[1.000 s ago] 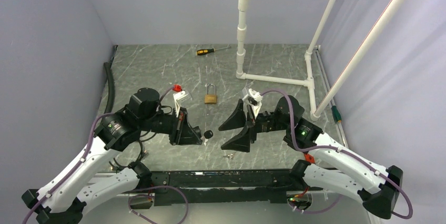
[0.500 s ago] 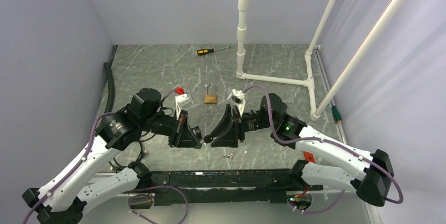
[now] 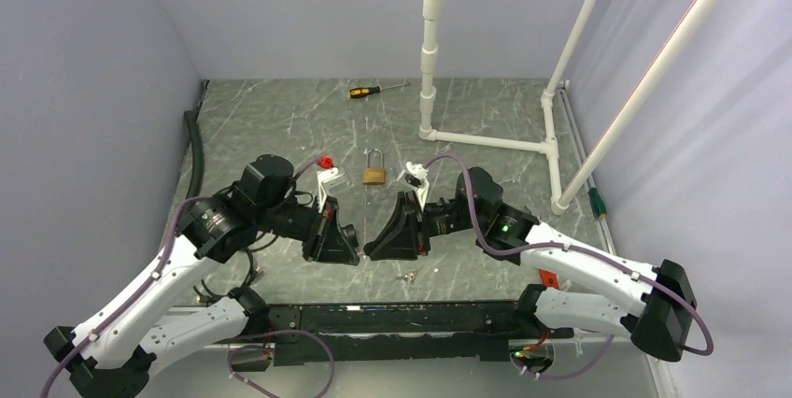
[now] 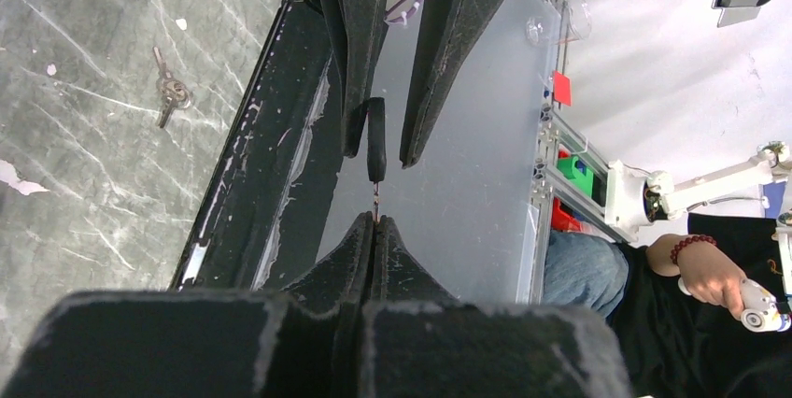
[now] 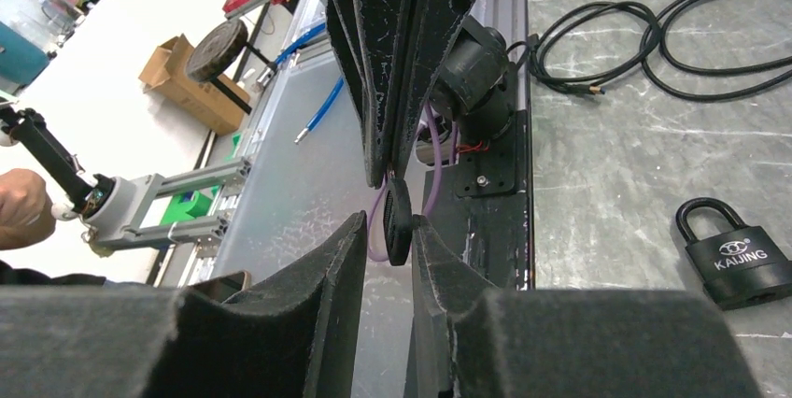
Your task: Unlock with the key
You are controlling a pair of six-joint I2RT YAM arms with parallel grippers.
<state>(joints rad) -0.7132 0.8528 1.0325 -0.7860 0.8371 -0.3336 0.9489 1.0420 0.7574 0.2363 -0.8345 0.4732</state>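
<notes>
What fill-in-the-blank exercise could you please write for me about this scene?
1. The left gripper pinches the key by its blade; the key's head is ____ in colour.
2. The right gripper has its fingers on either side of the key's ____.
3. Beyond both grippers lies a brass-bodied ____.
4. Near the far edge of the table lies a ____ with a yellow-and-black handle.
Missing: black; head; padlock; screwdriver.

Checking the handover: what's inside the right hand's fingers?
The black head of the key sits between the fingers of the right hand, a gap showing on one side. The left hand pinches its blade, covering the tip.
</notes>
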